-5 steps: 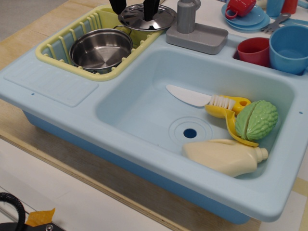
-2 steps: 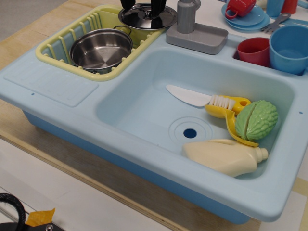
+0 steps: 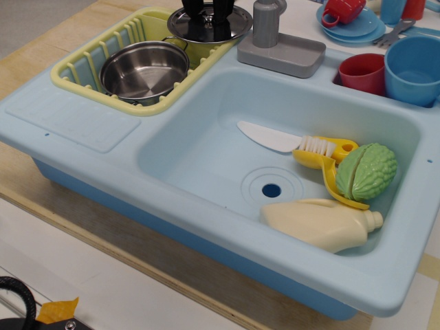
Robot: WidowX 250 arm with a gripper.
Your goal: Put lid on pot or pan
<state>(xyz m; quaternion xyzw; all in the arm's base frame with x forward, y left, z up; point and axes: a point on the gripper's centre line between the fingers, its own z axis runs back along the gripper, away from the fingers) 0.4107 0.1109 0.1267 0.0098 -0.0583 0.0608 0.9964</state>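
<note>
The shiny steel lid (image 3: 240, 25) lies at the back end of the yellow dish rack (image 3: 77, 60), tilted slightly on the rack's rim. The shallow steel pot (image 3: 143, 70) sits open in the rack, just in front and to the left of the lid. My gripper (image 3: 208, 16) comes down from the top edge onto the lid's centre. Its two black fingers (image 3: 193, 12) stand close together around the knob, which they hide. The lid still rests on the rack.
The rack sits in the light blue toy sink unit (image 3: 82, 124). A grey faucet base (image 3: 282, 51) stands right of the lid. The basin holds a white knife (image 3: 269, 136), a yellow brush (image 3: 323, 148), a green vegetable (image 3: 366, 172) and a cream bottle (image 3: 320, 223). A red cup (image 3: 363, 72) and a blue cup (image 3: 414, 69) stand at the right.
The two fingers have drawn together from a wide spread to a narrow gap over the lid's knob. The lid and the pot have stayed in place.
</note>
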